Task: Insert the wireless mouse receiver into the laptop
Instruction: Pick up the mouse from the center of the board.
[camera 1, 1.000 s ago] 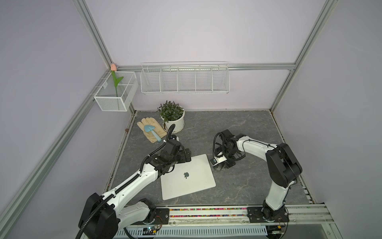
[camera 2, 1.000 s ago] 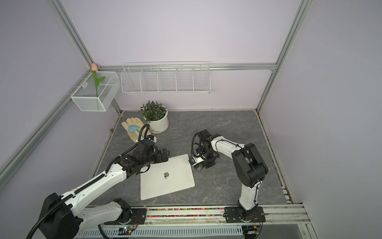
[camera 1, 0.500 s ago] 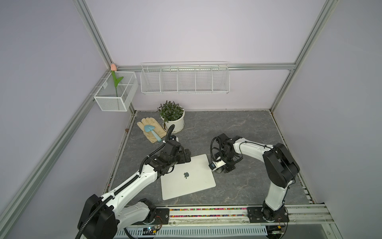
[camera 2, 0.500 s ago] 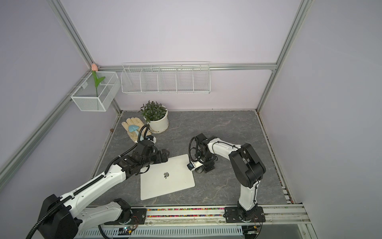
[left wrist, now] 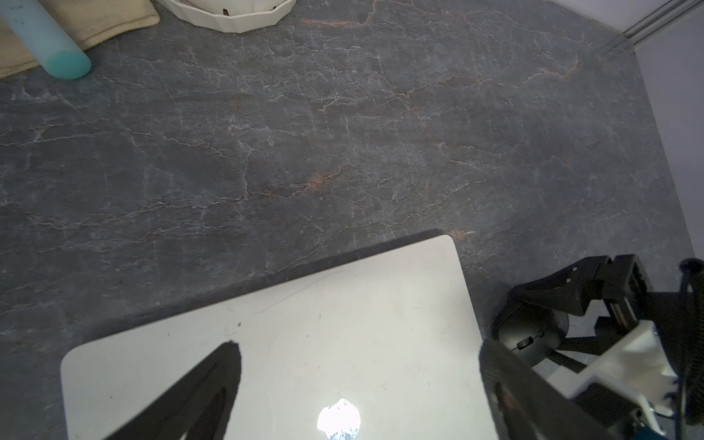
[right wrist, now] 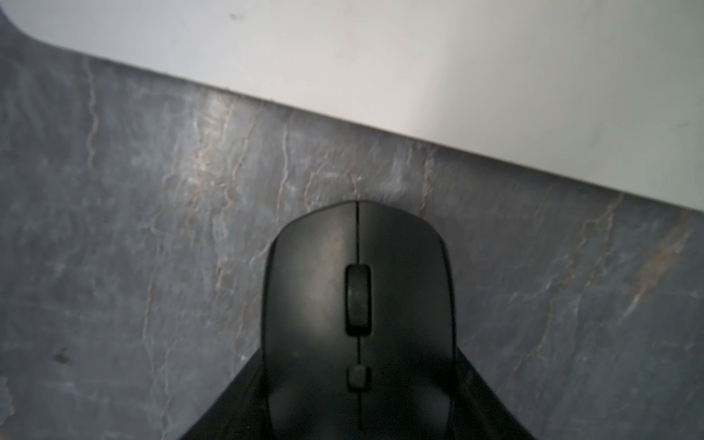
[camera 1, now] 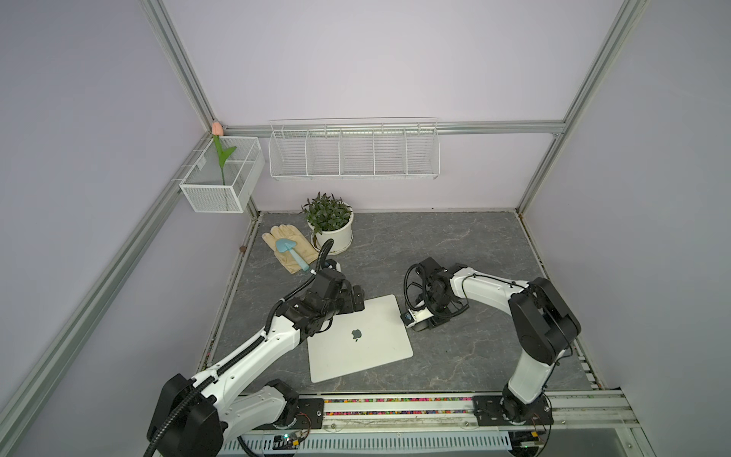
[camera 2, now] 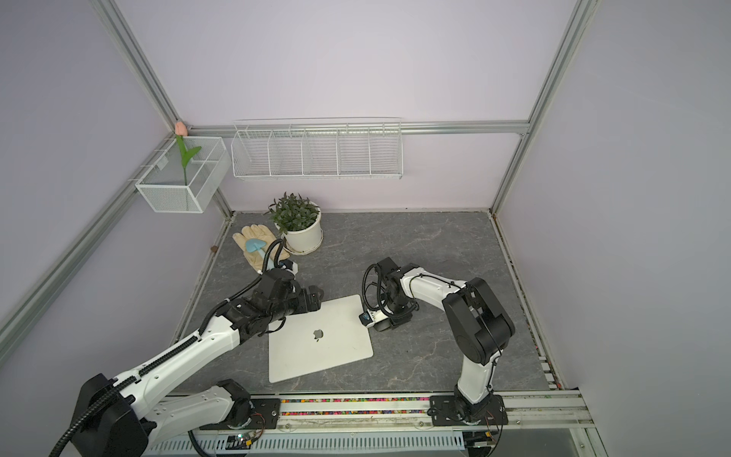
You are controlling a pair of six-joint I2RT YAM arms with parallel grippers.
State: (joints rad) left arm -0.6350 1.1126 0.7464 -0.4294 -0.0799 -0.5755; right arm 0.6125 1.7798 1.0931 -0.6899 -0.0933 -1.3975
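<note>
The receiver is not showing clearly in any view; whether it is covered or just too small, I cannot tell. The laptop (camera 1: 372, 356) is lying closed mid-table (camera 1: 455, 257). In both top views the right arm is covering the mouse (right wrist: 316, 285); only the wrist views are showing it, sitting just beside the laptop's edge at about 2 o'clock from the laptop's middle. The right pincer (right wrist: 360, 352) is straddling the mouse. Its fingers (right wrist: 236, 411) are squeezing it. The left pincer (left wrist: 358, 344) is hovering over the middle of the laptop's back part, spread wide and holding nothing. A potted plant (camera 1: 330, 225) at 12 o'clock and a glove (camera 1: 292, 263) with a blue trowel (camera 1: 290, 251) at 11 o'clock are sitting well apart from the laptop.
</note>
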